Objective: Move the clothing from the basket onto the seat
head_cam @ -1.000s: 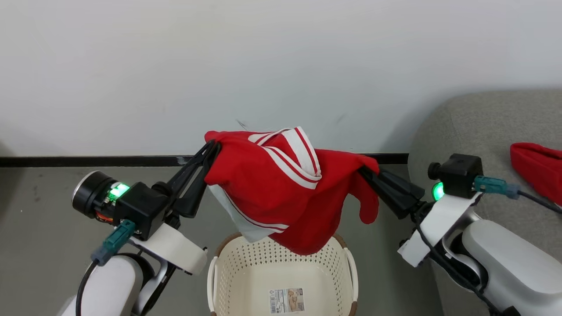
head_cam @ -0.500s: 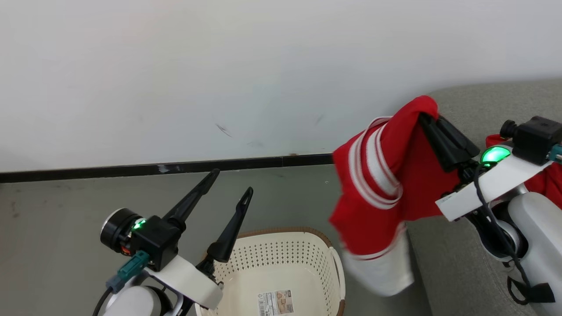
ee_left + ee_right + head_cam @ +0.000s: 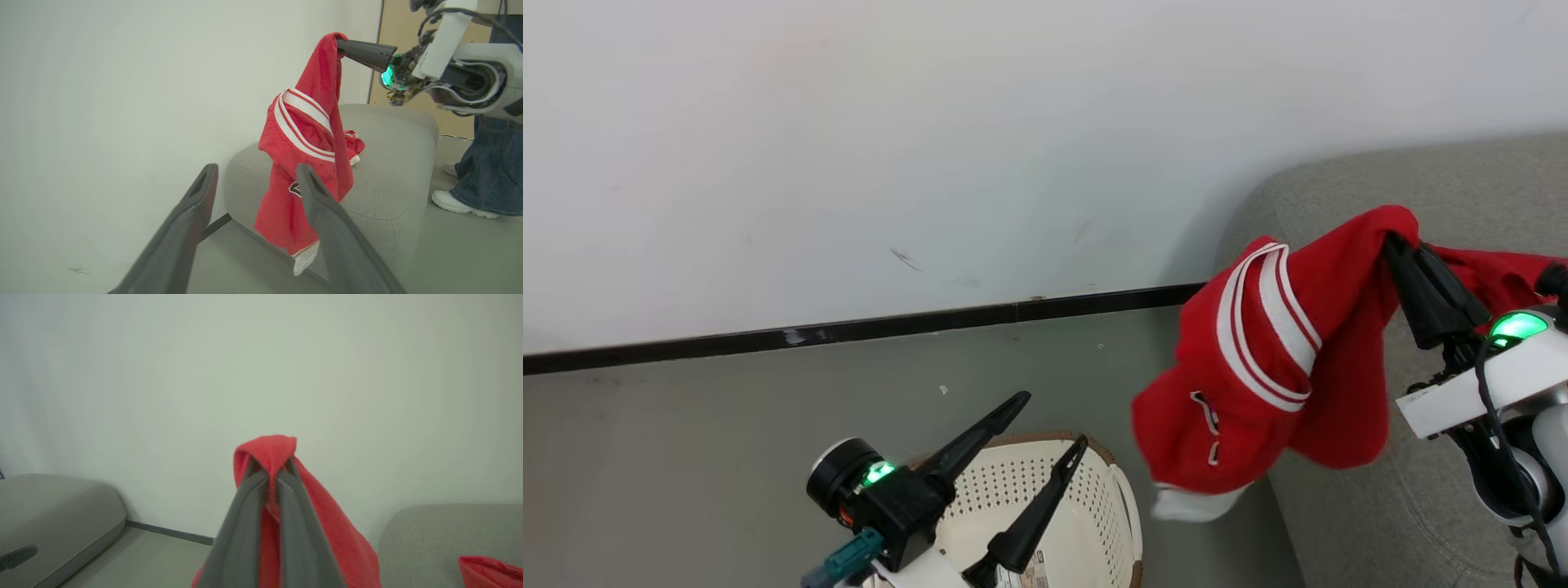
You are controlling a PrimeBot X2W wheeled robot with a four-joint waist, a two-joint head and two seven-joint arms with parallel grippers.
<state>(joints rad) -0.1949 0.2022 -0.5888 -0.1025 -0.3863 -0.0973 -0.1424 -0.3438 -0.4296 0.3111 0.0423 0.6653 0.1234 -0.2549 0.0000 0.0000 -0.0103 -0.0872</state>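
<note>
Where the striped garment (image 3: pixel 1339 384) drapes, the right jaws' tips are hidden.

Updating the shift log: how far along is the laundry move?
Done: one red garment lies on the sofa. In hand: the right gripper, shut on the striped garment, holds it at the sofa's edge; left gripper open by the basket. Left: set it down, release.
</note>
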